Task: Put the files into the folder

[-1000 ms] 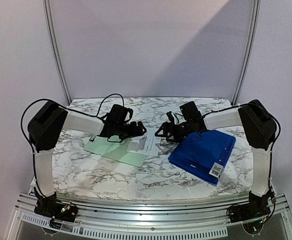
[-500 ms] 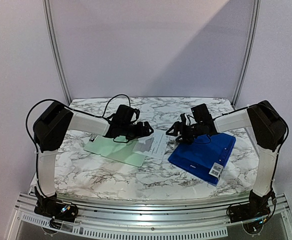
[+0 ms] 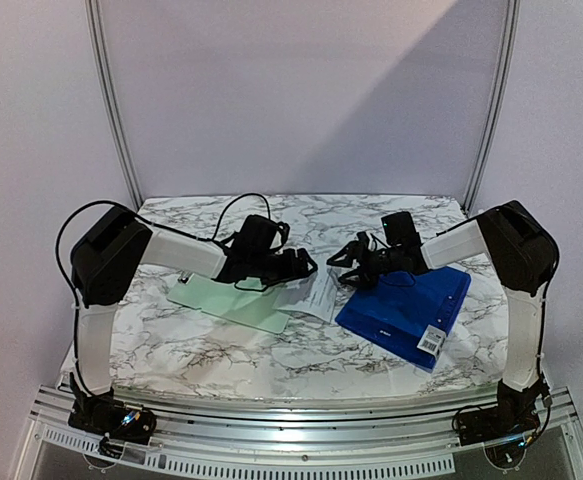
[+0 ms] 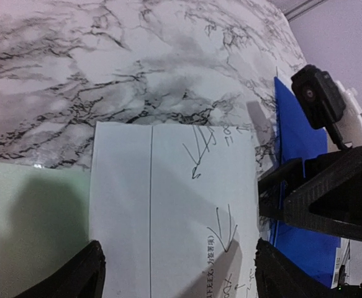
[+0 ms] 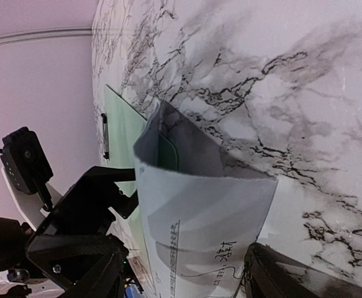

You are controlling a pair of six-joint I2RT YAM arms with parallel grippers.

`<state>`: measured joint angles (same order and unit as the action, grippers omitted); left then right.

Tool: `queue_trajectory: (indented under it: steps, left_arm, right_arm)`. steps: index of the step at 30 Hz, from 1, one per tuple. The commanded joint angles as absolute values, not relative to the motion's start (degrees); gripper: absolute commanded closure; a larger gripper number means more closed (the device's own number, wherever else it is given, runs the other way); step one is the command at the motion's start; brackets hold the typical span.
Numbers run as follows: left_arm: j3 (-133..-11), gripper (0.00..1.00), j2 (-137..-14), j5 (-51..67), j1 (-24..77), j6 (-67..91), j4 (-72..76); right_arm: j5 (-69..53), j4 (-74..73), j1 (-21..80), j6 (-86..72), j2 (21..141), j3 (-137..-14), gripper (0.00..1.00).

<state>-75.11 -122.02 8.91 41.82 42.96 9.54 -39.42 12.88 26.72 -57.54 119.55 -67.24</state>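
Marble-veined tabletop [image 3: 221, 345] under a plain pale wall carries three flat things. One blue folder [image 3: 403, 305] lies flat on the right, with one barcode sticker [image 3: 431, 341] at its near corner. One pale green sheet [image 3: 226, 300] lies on the left. One white printed sheet [image 3: 316, 298] sits between them, its left edge overlapping the green one.

Two arms meet over that white sheet. The left gripper [image 4: 181, 276] has its jaws spread wide astride the paper, holding nothing. The right gripper [image 3: 337, 266] has its jaws parted too. One end of the sheet bows up between them, though whether they touch it is unclear.
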Motion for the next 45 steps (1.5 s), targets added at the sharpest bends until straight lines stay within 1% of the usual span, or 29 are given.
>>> queue_trajectory:
  steps: [1, 4, 9, 13, 15, 16, 17, 19, 20, 23, 30, 34, 36, 40, 45]
  left_arm:
    - [-73.4, 0.17, -124.3, 11.5, 43.6, 44.5, 7.9]
    - [-73.0, 0.17, -124.4, 11.9, 43.9, 44.8, 8.3]
    - [-71.9, 0.18, -123.9, 13.5, 44.0, 45.2, 10.7]
    - [-71.8, 0.18, -123.5, 14.4, 44.2, 45.1, 11.8]
    - [-71.6, 0.19, -123.3, 14.8, 44.2, 45.1, 12.3]
    - [-71.4, 0.19, -123.2, 14.9, 44.2, 45.2, 12.4]
    - [-71.4, 0.2, -123.0, 15.0, 44.2, 45.1, 12.5]
    - [-71.1, 0.2, -122.5, 15.3, 44.2, 45.0, 12.7]
    - [-70.9, 0.2, -121.9, 15.3, 44.2, 44.7, 12.8]
    - [-69.9, 0.2, -119.2, 14.4, 44.2, 43.3, 12.2]
    - [-65.1, 0.12, -111.2, 8.9, 42.5, 40.1, 7.5]
    - [-61.2, 0.1, -106.0, 10.4, 40.6, 39.5, 8.1]
    - [-59.9, 0.1, -104.0, 12.8, 40.1, 38.3, 8.3]
    - [-58.0, 0.11, -100.8, 16.0, 39.0, 36.3, 8.3]
    - [-56.9, 0.12, -98.1, 18.2, 37.7, 36.0, 7.9]
  right_arm:
    - [-41.8, 12.5, 27.6, -60.9, 124.2, -66.6, 0.38]
    - [-42.5, 13.7, 27.5, -60.9, 124.1, -66.1, 0.46]
    - [-42.9, 13.9, 27.7, -60.1, 123.9, -65.4, 0.54]
    - [-43.7, 15.8, 27.6, -59.7, 123.4, -64.5, 0.66]
    - [-43.9, 15.7, 27.6, -59.4, 123.0, -64.8, 0.75]
    - [-43.9, 15.1, 27.7, -59.1, 122.9, -65.0, 0.84]
    - [-43.7, 14.4, 27.7, -58.7, 122.8, -65.5, 0.89]
    - [-43.5, 13.1, 27.7, -57.8, 122.6, -66.0, 0.96]
    - [-43.4, 12.6, 27.7, -57.5, 122.5, -66.2, 0.97]
    - [-43.2, 10.6, 27.7, -56.3, 121.8, -66.6, 0.99]
    - [-43.5, 7.2, 27.6, -51.9, 116.7, -67.1, 1.0]
    - [-44.7, 8.6, 27.6, -49.9, 113.9, -66.4, 0.99]
    - [-47.0, 12.4, 27.7, -50.2, 113.0, -65.7, 0.98]
    - [-50.8, 15.5, 27.6, -50.5, 112.7, -65.7, 0.98]
    - [-52.2, 16.0, 27.8, -48.0, 110.3, -65.7, 0.98]
